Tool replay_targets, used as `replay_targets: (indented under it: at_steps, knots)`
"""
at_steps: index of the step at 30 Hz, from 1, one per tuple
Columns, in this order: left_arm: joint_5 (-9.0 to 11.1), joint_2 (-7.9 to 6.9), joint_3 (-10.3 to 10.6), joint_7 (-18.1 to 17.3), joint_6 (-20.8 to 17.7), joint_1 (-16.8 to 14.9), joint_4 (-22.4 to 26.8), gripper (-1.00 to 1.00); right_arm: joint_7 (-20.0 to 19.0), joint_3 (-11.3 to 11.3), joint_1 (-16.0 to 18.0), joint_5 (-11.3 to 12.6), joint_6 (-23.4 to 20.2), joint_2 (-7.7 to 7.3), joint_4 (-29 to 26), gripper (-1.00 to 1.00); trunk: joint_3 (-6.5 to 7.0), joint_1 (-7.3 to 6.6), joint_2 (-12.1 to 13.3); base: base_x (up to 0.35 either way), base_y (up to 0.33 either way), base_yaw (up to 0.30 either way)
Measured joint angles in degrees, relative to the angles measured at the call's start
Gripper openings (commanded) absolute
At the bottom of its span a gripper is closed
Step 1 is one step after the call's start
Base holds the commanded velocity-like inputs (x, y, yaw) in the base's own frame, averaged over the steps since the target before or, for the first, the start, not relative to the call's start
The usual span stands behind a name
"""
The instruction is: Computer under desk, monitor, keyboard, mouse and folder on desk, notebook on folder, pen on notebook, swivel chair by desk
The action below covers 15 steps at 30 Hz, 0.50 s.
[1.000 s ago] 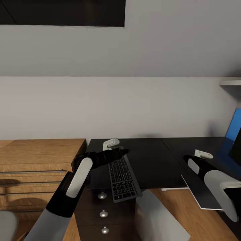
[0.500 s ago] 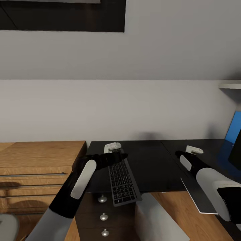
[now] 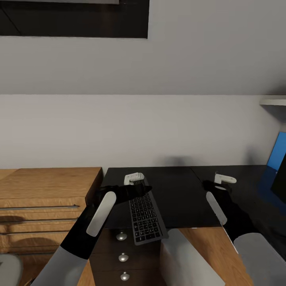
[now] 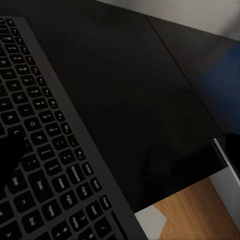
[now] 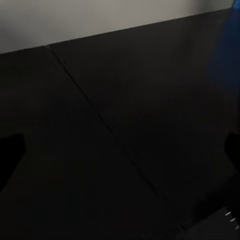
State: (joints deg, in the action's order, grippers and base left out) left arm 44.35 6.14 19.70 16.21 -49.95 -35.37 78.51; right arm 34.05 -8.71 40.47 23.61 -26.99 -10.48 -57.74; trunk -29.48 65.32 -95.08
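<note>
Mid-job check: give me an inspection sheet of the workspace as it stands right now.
Surface: black desk, mostly bare.
Job's things: keyboard on the desk, near end overhanging the front edge above the drawers; blue folder at the right edge; grey computer below the desk.
Clutter: nothing seen.
End effectors: left end effector over the keyboard's far end; right end effector above bare desk; open or shut unclear.
Cables: nothing seen.
Surroundings: wooden chest at left, grey wall behind.

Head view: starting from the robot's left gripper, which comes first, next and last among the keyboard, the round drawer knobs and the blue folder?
From the left gripper:
1. keyboard, directly beneath it on the desk.
2. drawer knobs, lower, on the desk's front.
3. folder, far right edge.
</note>
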Motion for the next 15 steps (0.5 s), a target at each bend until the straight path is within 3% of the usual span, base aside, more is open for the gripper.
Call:
replay_targets:
  at_steps: [3,8,15]
  knots:
    - [0.01,0.0,0.0,0.0,0.0,0.0,0.03,1.0,1.3,-0.07,-5.51,0.1,-2.66,0.01,-10.51,1.0,0.0,0.0,0.0,0.0,0.0,0.0]
    - [0.11,-0.05,-0.13,-0.07,0.06,-0.01,0.34,1.0,2.05,-0.2,-12.78,0.19,-4.7,0.07,-22.09,1.0,0.0,0.0,0.0,0.0,0.0,0.0]
    - [0.13,-0.08,-0.2,-0.14,0.1,0.02,0.44,1.0,2.11,-0.33,-14.64,0.24,-5.05,0.21,-24.56,1.0,0.0,0.0,0.0,0.0,0.0,0.0]
